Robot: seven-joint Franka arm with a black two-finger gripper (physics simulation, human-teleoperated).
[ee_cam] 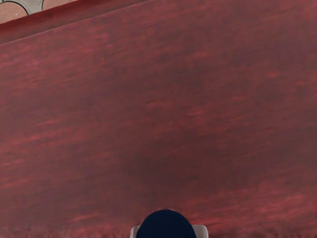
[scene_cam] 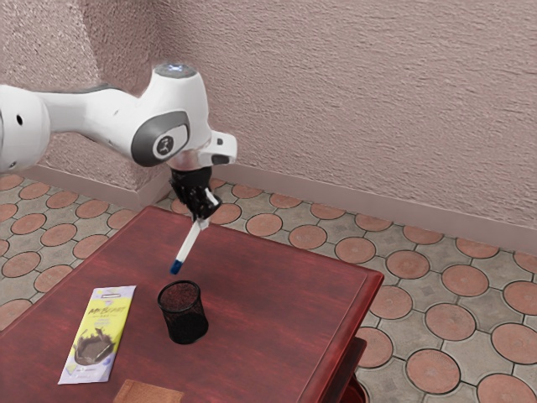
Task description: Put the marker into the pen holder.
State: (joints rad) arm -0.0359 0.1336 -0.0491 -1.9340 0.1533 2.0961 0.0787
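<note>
A rough pinkish wall (scene_cam: 352, 109) rises behind a floor of round terracotta tiles (scene_cam: 436, 316), where a glossy red wooden table (scene_cam: 277, 273) stands beneath a white robotic arm (scene_cam: 101, 117) reaching in from the exterior view's left. A yellow-and-lilac chocolate wrapper (scene_cam: 96, 336) lies flat on the tabletop, near a brown piece (scene_cam: 149, 393) partly cut off by the exterior view's lower edge. Beside the wrapper, a black mesh pen holder (scene_cam: 184, 312) stands upright. The black gripper (scene_cam: 202, 222) is clamped on a white marker (scene_cam: 188, 247), tilted with its dark blue end downward, above the table and outside the pen holder.
</note>
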